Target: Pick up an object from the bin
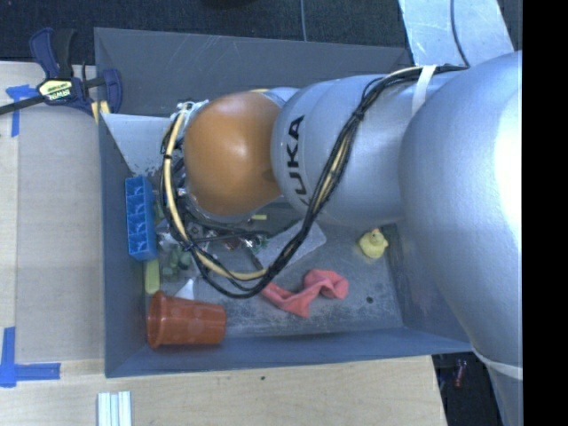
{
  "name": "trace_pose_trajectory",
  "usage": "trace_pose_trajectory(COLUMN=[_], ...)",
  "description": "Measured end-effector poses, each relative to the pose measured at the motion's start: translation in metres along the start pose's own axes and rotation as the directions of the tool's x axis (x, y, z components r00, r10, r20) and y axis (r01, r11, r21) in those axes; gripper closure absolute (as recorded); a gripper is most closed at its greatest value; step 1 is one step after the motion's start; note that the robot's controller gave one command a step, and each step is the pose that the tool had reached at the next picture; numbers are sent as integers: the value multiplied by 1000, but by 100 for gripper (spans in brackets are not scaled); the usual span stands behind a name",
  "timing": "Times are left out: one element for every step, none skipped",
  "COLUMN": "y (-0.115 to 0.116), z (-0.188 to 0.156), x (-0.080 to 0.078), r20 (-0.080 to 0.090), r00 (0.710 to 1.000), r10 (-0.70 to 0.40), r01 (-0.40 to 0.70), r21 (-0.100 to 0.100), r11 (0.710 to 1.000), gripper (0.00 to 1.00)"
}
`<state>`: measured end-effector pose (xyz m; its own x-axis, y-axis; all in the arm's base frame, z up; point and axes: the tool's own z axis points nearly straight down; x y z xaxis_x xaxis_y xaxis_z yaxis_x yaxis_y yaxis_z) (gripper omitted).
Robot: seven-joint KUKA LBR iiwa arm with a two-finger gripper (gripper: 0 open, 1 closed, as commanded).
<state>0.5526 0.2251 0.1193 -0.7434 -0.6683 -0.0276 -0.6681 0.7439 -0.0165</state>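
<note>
**Grey bin, left end: claw and nearby contents**

Grey metal bin (373,69), sloped walls, a few loose things on its floor. Silver arm (382,149) enters from the right, with an orange domed cover (231,153) on its wrist and black and yellow cables (222,278) looping beneath. Claw (177,236) sits low at the bin's left end, largely hidden under the cover. Whether it is wide, narrow or gripping cannot be told.

1. Blue studded block (138,217): long, lying along the left wall, just beside the claw on its left, possibly touching it. Nearest thing to the claw.
2. Small yellow-green piece (152,276): just below and left of the claw, at the block's lower end.
3. Orange-red cup (185,320): on its side, near the claw, towards the bin's near wall.
4. Pink floppy strip (306,291): crumpled, to the claw's right.
5. Small yellow thing (374,244): farther right, well apart from the claw, kind unclear.
</note>
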Motion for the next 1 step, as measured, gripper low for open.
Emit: trace_pose_trajectory(y=[1], z=[-28], x=[2], r20=[-10], r00=[1000], r10=[1], r01=[-1], r21=[-4], r11=[1000], gripper=[100])
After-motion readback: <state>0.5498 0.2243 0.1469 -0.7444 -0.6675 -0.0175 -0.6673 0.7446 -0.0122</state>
